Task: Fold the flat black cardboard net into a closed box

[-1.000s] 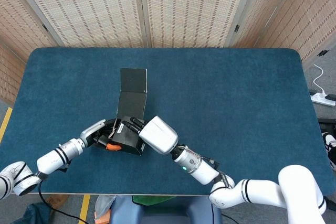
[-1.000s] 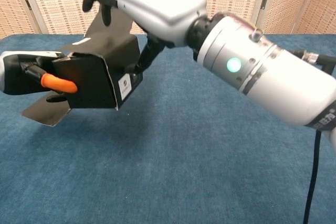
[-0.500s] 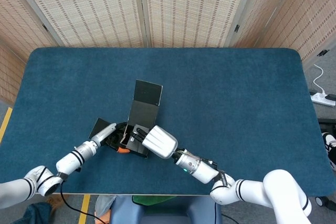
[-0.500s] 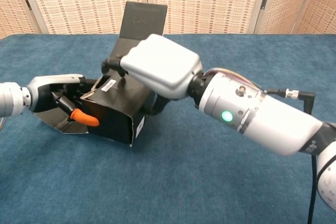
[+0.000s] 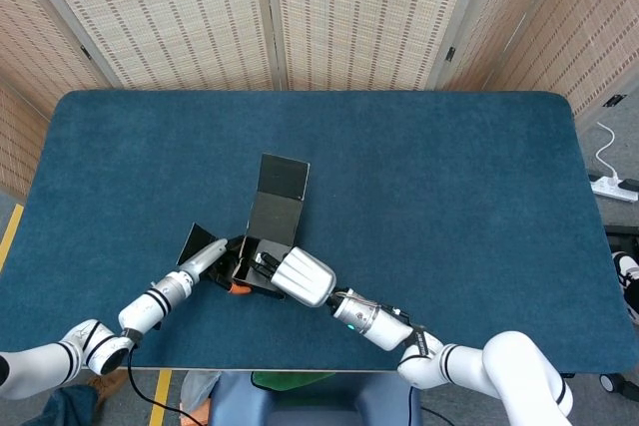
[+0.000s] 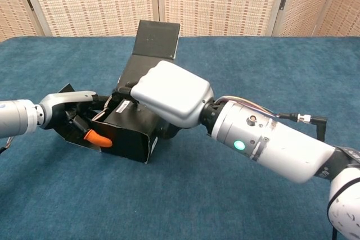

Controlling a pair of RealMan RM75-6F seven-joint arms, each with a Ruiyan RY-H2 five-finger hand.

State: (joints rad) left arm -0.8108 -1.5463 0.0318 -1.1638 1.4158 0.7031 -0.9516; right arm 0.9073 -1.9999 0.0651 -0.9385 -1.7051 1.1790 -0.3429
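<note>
**Half-folded black box between two robot hands**

The black cardboard net (image 5: pixel 262 251) (image 6: pixel 130 127) sits near the front-left of the blue counter (image 5: pixel 449 177) (image 6: pixel 225 206), partly folded. Its near end forms a low box body with raised walls and a labelled panel over the top, resting on the counter. A long lid panel (image 5: pixel 278 195) (image 6: pixel 151 49) rises from the back wall and leans away toward the screens, a crease across its middle. A side flap (image 5: pixel 194 240) (image 6: pixel 67 96) lies spread to the left. The net's long axis runs from the front edge toward the far side, tilted slightly right.

The left robot hand (image 5: pixel 215 256) (image 6: pixel 76 117) reaches in low from the left, its fingers closed on the box's left wall, an orange fingertip (image 6: pixel 97 137) pressed against the front face. The right robot hand (image 5: pixel 300 276) (image 6: pixel 169 93) comes from the front-right, palm down over the box's right side, fingers lying over the covered top and thumb down at the side there.
</note>
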